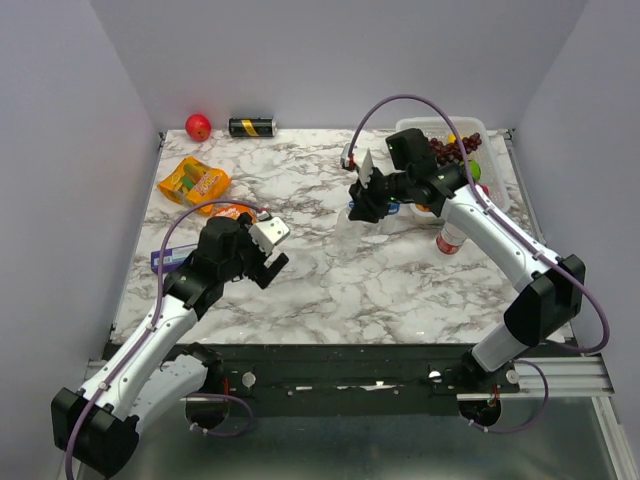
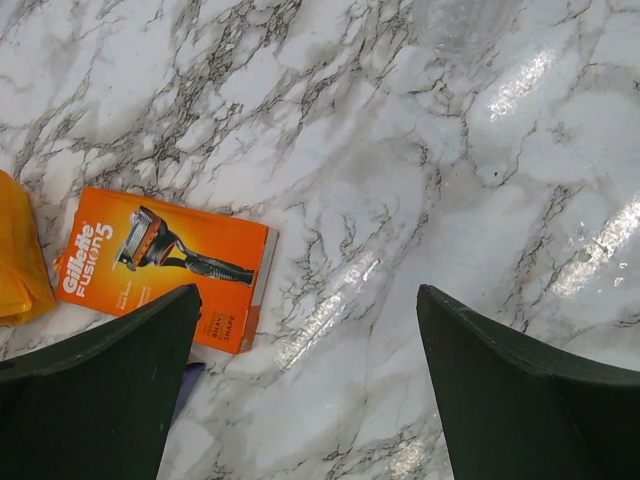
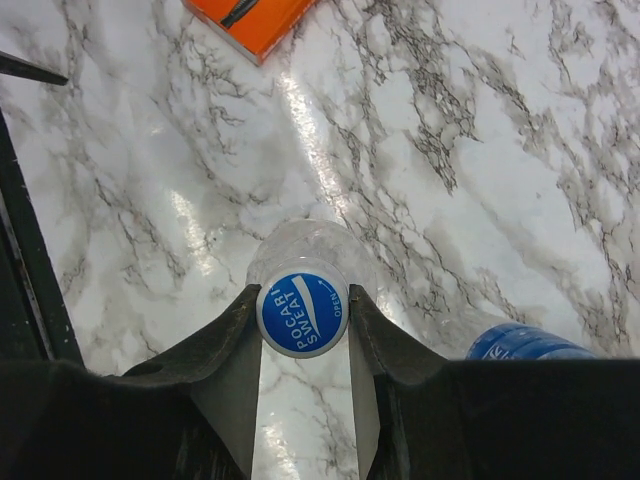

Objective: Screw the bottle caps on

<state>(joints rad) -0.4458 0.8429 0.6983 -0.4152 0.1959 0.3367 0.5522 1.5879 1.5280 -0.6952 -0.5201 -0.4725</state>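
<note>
Right jaws are pinched on the cap (image 3: pixel 302 310), a small round blue disc of glossy plastic with white POCARI SWEAT lettering across its flat top. That cap sits on top of a clear bottle (image 3: pixel 300 245) standing upright on the desk (image 3: pixel 480 120), right of the middle; how far it is threaded I can't tell. The bottle's rounded shoulders show as pale, see-through plastic around the cap. The desk is white marble veined in grey, slick enough to throw back streaks of light. Left jaws, dark and wedge-shaped, hang wide apart over bare marble with nothing between them. Just beside them lies a flat orange razor box (image 2: pixel 165 262), cardboard and square-cornered. A crinkly orange bag (image 1: pixel 193 182) lies further back on the left.
</note>
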